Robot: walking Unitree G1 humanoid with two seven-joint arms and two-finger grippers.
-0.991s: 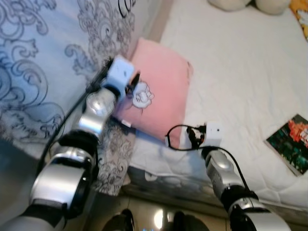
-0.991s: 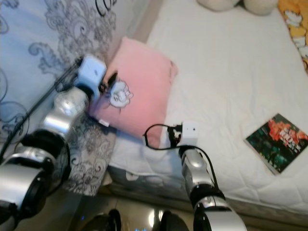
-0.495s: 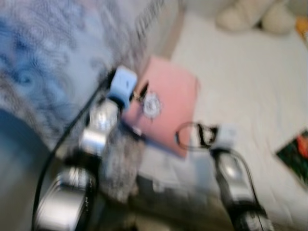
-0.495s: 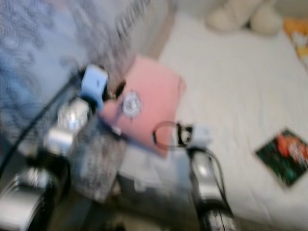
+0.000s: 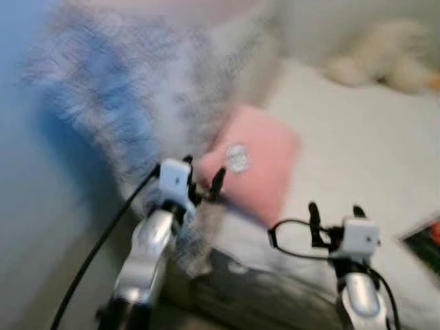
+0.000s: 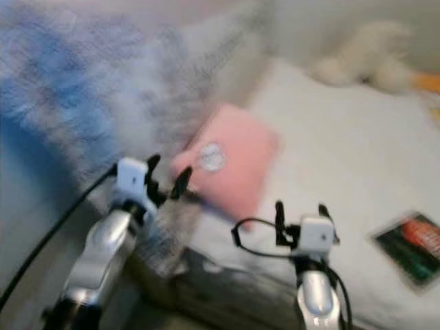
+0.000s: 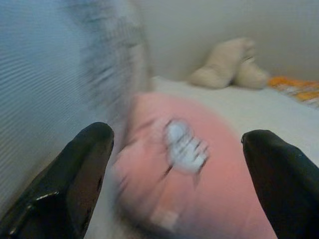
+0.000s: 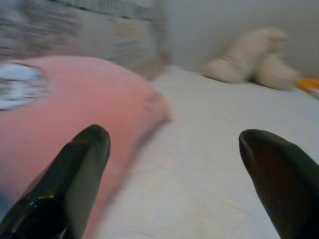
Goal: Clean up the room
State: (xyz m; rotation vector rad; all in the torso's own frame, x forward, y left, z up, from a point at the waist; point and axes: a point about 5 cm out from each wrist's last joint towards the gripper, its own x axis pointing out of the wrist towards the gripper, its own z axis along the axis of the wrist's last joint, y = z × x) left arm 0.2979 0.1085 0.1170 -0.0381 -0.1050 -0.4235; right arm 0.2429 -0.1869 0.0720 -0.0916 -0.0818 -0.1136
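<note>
A pink pillow [image 5: 256, 159] with a white emblem lies on the white bed [image 5: 357, 130], near its left edge. My left gripper [image 5: 203, 184] is open just short of the pillow's near left corner, with nothing between its fingers. My right gripper [image 5: 333, 212] is open near the bed's front edge, to the right of the pillow and apart from it. In the left wrist view the pillow [image 7: 194, 184] lies ahead between the black fingers [image 7: 79, 169]. The right wrist view has the pillow [image 8: 75, 114] off to one side. The head views are blurred.
A blue and grey patterned cover [image 5: 117, 103] hangs left of the pillow. A cream neck pillow [image 5: 385, 65] sits at the far end of the bed. A dark book [image 6: 412, 247] lies on the bed at the right. An orange item [image 7: 299, 87] is beside the neck pillow.
The whole picture has shifted and blurred, so the camera moved. Both grippers now sit nearer me, back from the pillow, and the left one no longer rests against it.
</note>
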